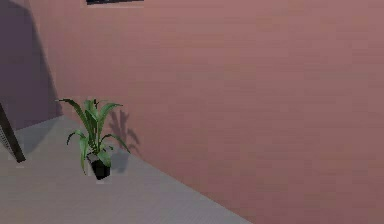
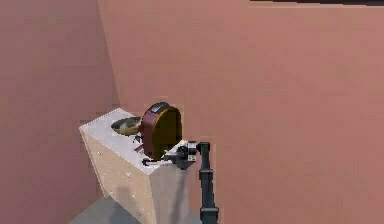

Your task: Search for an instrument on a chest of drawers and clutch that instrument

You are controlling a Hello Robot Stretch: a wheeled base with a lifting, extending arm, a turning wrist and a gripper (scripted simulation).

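In the arm side view a pale chest of drawers (image 2: 122, 175) stands in the corner where two pink walls (image 2: 290, 90) meet, its drawer fronts facing the near side. On its top, toward the right end, a dark red-brown object (image 2: 160, 127) with a rounded upper edge stands upright; its shape is too vague to name it surely as the instrument. Just left of it lies a shallow, bowl-like thing (image 2: 127, 125) in dull tan.

The dark arm (image 2: 207, 190) rises from the bottom edge right of the chest, and the gripper (image 2: 150, 160) reaches left from its far end, in front of the lower part of the red-brown object. Whether it touches that object cannot be told, nor how the jaws stand, nor whether they hold anything.

In the forward view a green leafy plant (image 1: 93, 130) in a small dark pot (image 1: 100, 169) stands on grey floor (image 1: 110, 205) close to a long pink wall. The lower edge of a dark frame (image 1: 112, 2) shows high on that wall
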